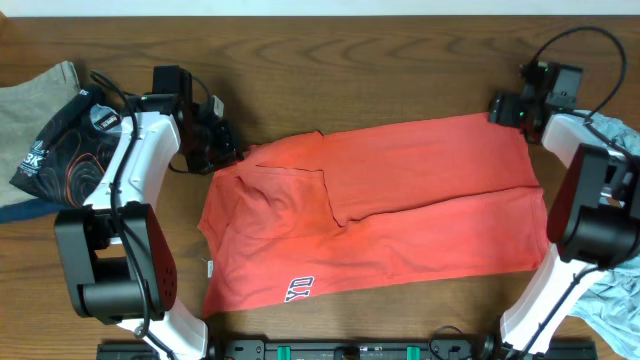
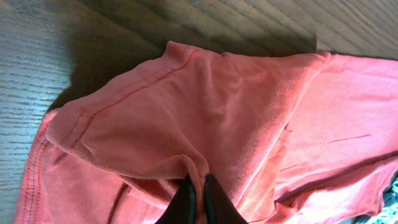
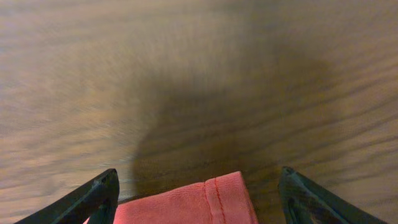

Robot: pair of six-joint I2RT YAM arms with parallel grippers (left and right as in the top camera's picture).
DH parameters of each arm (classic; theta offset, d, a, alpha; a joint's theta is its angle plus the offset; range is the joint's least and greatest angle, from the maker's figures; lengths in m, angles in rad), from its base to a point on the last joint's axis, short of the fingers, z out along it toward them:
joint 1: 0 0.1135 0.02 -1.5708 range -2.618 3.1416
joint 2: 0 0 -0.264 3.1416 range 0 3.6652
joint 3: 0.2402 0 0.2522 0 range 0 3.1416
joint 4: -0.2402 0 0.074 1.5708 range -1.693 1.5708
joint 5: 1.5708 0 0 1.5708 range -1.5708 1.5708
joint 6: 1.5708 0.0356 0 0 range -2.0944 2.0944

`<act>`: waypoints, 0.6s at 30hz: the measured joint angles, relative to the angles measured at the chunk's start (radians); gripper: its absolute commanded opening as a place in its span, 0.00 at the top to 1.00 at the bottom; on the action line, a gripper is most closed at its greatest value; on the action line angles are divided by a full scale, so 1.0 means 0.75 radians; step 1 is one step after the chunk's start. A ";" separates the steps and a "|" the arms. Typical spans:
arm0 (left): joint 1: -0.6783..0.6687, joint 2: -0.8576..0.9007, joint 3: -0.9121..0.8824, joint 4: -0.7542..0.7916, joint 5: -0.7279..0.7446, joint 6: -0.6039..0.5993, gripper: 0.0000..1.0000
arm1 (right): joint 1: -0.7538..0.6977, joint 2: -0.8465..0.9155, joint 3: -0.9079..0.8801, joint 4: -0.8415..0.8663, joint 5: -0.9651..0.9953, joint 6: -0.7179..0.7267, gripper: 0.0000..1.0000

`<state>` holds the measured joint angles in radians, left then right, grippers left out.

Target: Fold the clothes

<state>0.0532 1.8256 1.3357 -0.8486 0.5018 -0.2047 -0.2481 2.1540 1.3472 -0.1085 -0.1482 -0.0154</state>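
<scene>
My left gripper (image 2: 196, 190) is pinching shut on a raised fold of the coral-red cotton T-shirt (image 1: 420, 200), and the two dark fingers (image 2: 186, 202) are squeezing a ridge of soft knit just below a stitched seam. Cloth is bunching up around the pinch. The ribbed hem is curving off to the left onto bare wood.

My right gripper (image 3: 198, 186) is standing wide open. Its black fingers are straddling a hemmed corner of the same shirt without touching it, and the corner is lying flat between them.

The shirt is lying spread across the middle of the brown wood-grain table (image 1: 350, 60). It is mostly flat, with one loose flap doubled over near my left side and wrinkles running along its length. White lettering (image 1: 298, 289) is showing by the near edge. My grippers are sitting at the shirt's two far corners, with open tabletop running beyond them to the far edge.

A grey garment with a black swirl print (image 1: 45, 130) is sitting heaped at the table's left edge, well apart from the shirt. A crumpled pale blue cloth (image 1: 615, 290) is bunching at the right edge, behind my right arm.
</scene>
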 measured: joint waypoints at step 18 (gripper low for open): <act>0.000 0.000 0.000 0.000 0.000 0.000 0.94 | 0.031 0.021 0.036 -0.054 0.092 0.044 0.99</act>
<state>0.0532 1.8256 1.3357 -0.8486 0.5018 -0.2047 -0.2253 2.1700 1.3743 -0.1493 -0.0795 0.0177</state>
